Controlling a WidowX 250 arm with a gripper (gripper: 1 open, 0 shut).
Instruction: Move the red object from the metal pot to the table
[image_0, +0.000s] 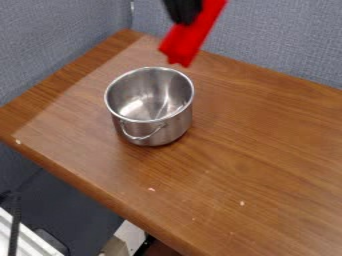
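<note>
One red block (193, 32) hangs in the air, gripped by the dark claw (185, 10) at the top of the view. The claw is closed on the block's upper part, and the rest of the block sticks out below and to one side of it. Exactly where the tips press cannot be told, as the claw is blurred and partly cut off by the upper edge.

The block is tilted, its long axis slanting from the upper right of the view down to the lower left. Its lower end points down toward the worktop (238, 150), beyond the pot's far rim as the camera sees it, and a little to the right. Block and pot are apart.

The round silver pot (150, 105) stands upright on the brown wood-grain worktop, left of the middle of the view. Its open top shows a bare, shiny inside. The thin wire handle (144, 136) hangs down against the near side of the pot.
</note>
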